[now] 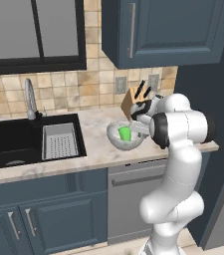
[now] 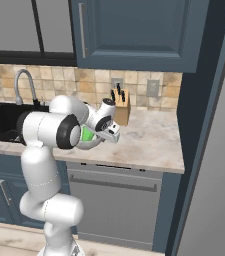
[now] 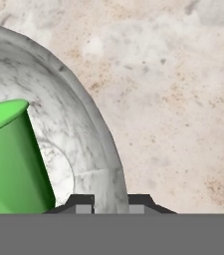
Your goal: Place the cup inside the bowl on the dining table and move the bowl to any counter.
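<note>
Gripper [image 3: 110,201] pinches the bowl's [image 1: 114,138] rim, one dark tip inside the wall and one outside, jaws nearly together on the thin edge. In the left base view the bowl sits at or just over the counter [image 1: 96,144], between the sink [image 1: 14,142] and the knife block [image 1: 132,103]; whether it rests on the stone or hangs a little above it I cannot tell. The cup [image 3: 11,159] stands inside, leaning slightly toward the wall.

The bowl looks like marble or ceramic — stiff, smooth, probably slick and breakable, and heavy enough that a one-sided rim hold would let it tip away from the fingers. The rim is the only place narrow jaws can bite, so a hold close to the wall's thickest part and a level wrist seem wise. The cup appears light and hard, free to slide or topple inside the curved bottom.

The counter is matte, mottled beige stone — flat, with room to the right.
</note>
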You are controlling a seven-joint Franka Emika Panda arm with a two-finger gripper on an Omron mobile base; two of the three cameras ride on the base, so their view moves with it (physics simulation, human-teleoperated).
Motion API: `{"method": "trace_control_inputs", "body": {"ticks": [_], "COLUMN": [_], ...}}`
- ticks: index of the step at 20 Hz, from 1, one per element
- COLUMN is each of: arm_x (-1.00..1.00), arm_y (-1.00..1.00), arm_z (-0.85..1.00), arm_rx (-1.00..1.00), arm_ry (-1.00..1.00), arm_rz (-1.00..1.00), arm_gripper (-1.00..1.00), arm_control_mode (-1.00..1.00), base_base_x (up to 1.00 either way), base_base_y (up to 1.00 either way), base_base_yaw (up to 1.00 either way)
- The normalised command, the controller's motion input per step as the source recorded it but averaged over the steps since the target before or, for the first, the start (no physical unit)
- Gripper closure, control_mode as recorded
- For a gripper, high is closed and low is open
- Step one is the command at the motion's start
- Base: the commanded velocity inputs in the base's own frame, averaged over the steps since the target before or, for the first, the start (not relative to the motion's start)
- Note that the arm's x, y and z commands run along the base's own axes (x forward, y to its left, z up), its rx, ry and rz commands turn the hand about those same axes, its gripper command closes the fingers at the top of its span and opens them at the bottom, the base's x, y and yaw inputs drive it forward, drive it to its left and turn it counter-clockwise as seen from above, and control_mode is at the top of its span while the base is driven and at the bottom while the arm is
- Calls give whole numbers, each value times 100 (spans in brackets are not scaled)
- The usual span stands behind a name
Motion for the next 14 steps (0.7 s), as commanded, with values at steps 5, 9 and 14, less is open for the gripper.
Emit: {"method": "trace_control_inputs", "body": {"ticks": [5, 9, 14], "arm_x": [0, 0, 0], "arm_y": [0, 0, 0], "arm_z": [0, 0, 0], "arm_rx": [0, 0, 0], "arm_ry": [0, 0, 0], "arm_rz": [0, 0, 0], "arm_gripper": [100, -100, -100], "arm_control_mode": [-100, -100, -100], "base_base_x": [0, 0, 0], "base_base_y": [0, 0, 0], "base_base_yaw": [0, 0, 0]}}
